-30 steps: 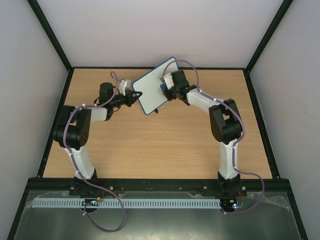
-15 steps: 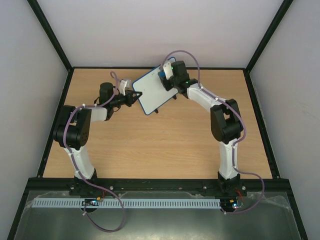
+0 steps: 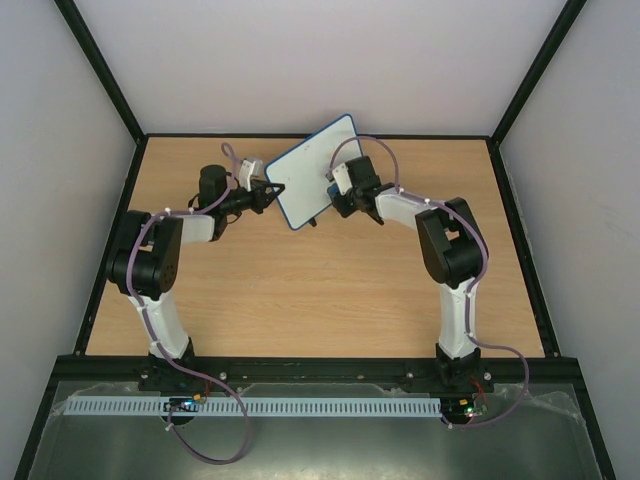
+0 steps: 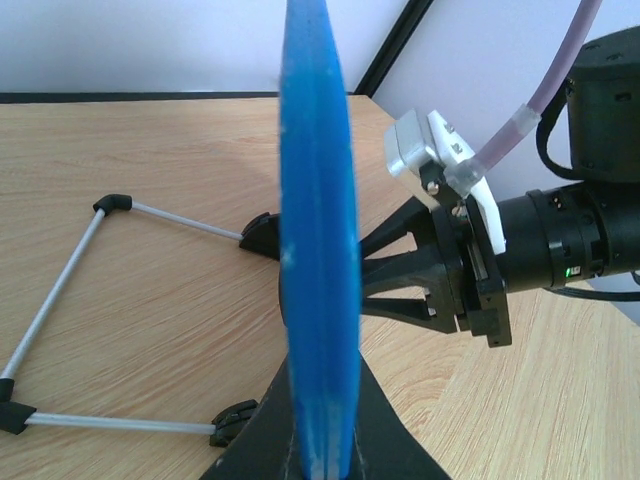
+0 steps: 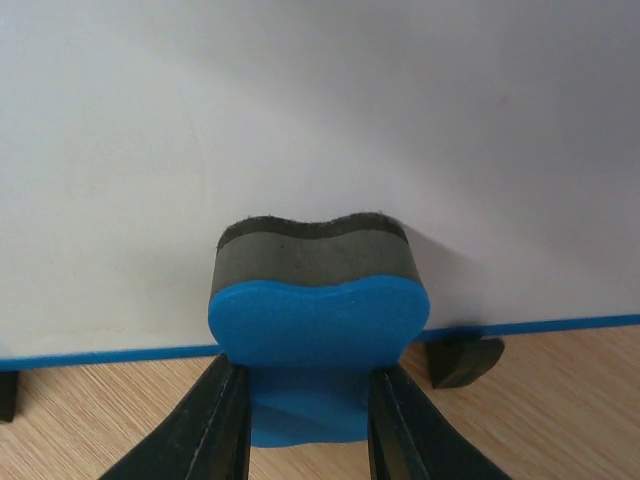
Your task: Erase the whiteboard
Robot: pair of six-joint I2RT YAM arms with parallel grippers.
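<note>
- From the top, the whiteboard stands tilted on the wooden table, far of centre, with its left corner nearer than its right one.
- The left gripper meets the board's near left edge. The right gripper is up against the lower right part of its white face.
- In the left wrist view the board is edge-on, a blue frame strip running top to bottom, and the left claw's dark fingers are clenched on it at the bottom.
- A wire stand with black corner pieces lies on the wood to the left of the frame. The right arm's claw points in from the right.
- In the right wrist view the fingers grasp a blue eraser by its sides.
- Its dark felt presses on the white surface just above the lower frame, beside a black foot.
</note>
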